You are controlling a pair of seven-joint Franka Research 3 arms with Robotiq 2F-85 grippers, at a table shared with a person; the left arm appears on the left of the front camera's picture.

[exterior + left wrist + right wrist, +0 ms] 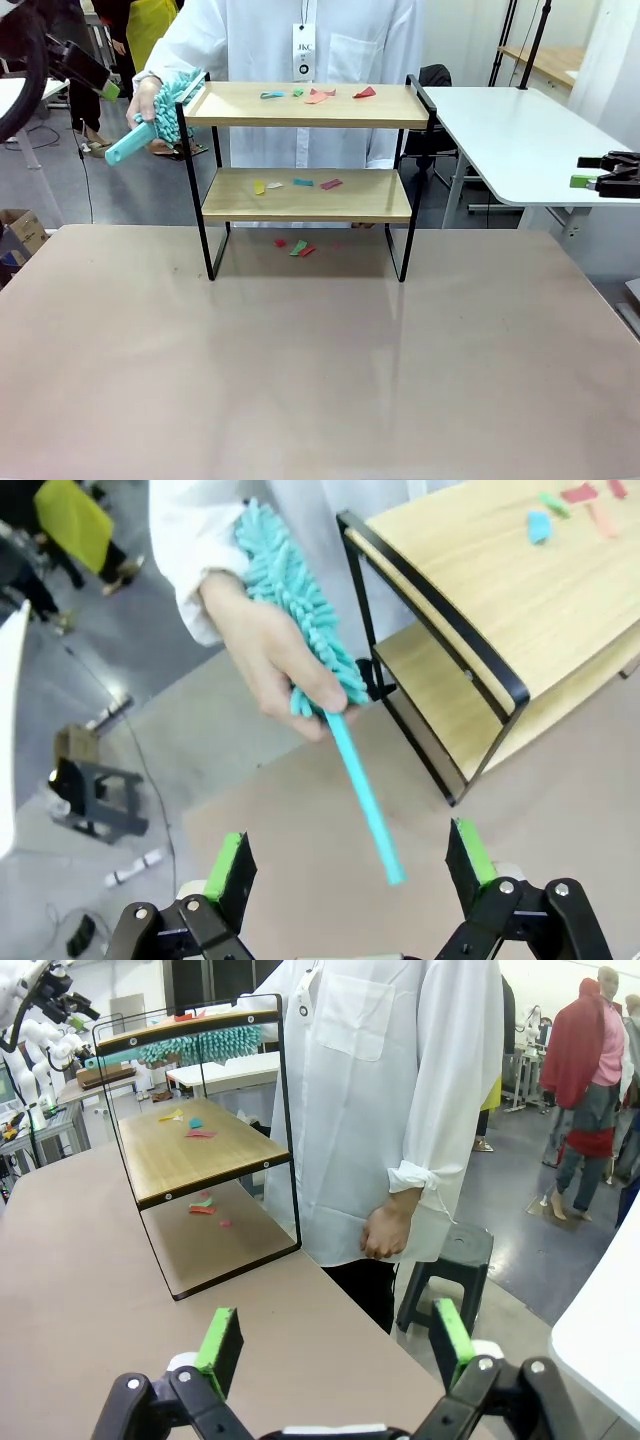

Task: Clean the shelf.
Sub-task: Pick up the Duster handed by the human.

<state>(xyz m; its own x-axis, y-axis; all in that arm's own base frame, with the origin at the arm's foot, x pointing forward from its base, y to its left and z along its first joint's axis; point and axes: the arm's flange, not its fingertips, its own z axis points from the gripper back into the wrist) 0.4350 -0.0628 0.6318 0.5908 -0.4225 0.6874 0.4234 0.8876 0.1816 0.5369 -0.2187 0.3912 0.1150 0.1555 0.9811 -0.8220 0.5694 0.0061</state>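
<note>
Two boards, front view: the shelf [230, 102] stands at 12 o'clock on the table [320, 360]. Both boards carry scraps [320, 96], and more lie on the table beneath.
Duster, front view: the duster [160, 115] sits in a person's hand [145, 98] at 10 o'clock of the shelf, its head at the end rail.
Right gripper, front view: the right gripper [592, 171] hangs at 3 o'clock, well apart from the shelf.
Left wrist view: the left gripper [350, 855] is spread wide and empty. The duster handle points down between its fingers from 12 o'clock, untouched.
Right wrist view: the fingers are spread with nothing held. The shelf is at 10 o'clock, scraps on its lower board.
Progress: judged barely begun. Taking the duster and all the wiping remain.
</note>
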